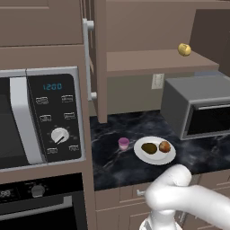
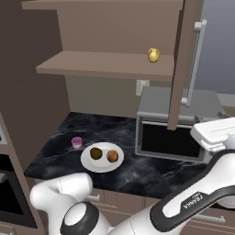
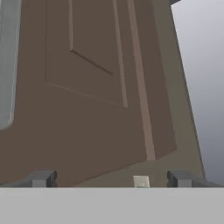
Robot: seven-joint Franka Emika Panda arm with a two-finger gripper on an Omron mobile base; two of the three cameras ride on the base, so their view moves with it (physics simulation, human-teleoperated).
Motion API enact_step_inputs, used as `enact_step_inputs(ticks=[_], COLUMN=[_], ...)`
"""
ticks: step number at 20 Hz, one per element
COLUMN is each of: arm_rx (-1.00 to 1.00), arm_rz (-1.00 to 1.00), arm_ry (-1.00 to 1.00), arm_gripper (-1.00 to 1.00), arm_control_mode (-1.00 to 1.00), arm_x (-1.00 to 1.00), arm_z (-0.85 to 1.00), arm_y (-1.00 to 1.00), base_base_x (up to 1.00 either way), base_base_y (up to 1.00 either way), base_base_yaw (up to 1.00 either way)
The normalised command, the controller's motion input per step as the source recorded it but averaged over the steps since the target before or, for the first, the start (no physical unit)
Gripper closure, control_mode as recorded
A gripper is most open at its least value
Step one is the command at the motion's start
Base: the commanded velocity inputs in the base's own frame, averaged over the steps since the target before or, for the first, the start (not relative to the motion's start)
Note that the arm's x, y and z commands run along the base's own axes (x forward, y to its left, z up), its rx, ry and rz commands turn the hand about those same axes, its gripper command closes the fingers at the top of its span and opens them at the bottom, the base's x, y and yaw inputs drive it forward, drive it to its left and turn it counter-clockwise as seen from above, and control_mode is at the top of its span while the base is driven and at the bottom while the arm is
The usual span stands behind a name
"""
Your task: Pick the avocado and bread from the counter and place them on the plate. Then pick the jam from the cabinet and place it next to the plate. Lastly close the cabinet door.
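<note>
On the black counter (image 1: 117, 168) the white plate (image 1: 155, 158) (image 2: 92, 166) holds the dark avocado (image 1: 149, 148) (image 2: 95, 153) and the orange-brown bread (image 1: 165, 146) (image 2: 112, 156). The pink jam (image 1: 123, 143) (image 2: 76, 142) stands on the worktop just left of the plate. Both doors of the cabinet (image 2: 105, 64) stand open. My gripper (image 3: 111, 179) is open with nothing between its fingertips (image 3: 41, 178), facing the outer panel of the right cabinet door (image 3: 96, 87) (image 2: 180, 64), near that door's silver handle (image 3: 6, 65) (image 2: 195, 64). My white hand (image 2: 213, 133) hangs right of that door.
A yellow ball (image 1: 184, 49) (image 2: 153, 55) lies on the cabinet shelf. A grey toaster oven (image 1: 197, 108) (image 2: 174, 133) stands on the counter's right under the open door. The left door's handle (image 1: 87, 58) juts out beside a microwave (image 1: 40, 121).
</note>
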Motion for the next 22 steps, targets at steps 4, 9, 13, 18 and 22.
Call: enact_step_inputs(ticks=[4,9,13,18,22], arm_rx=[0.00,0.00,0.00,0.00,0.00], arm_rz=[0.12,0.10,0.08,0.06,0.01], arm_ry=[0.00,0.00,0.00,0.00,0.00], arm_gripper=[-1.00,-1.00,-1.00,-1.00,-1.00], arm_control_mode=[-1.00,-1.00,-1.00,-1.00,-1.00], arm_x=[0.61,0.53,0.33,0.01,-0.10], arm_z=[-0.16,-0.10,0.00,0.00,0.00], arm_y=[-0.14,0.00,0.04,0.44,0.95], base_base_x=[0.00,0.00,0.00,0.00,0.00], base_base_y=[0.00,0.00,0.00,0.00,0.00], base_base_yaw=[0.00,0.00,0.00,0.00,0.00])
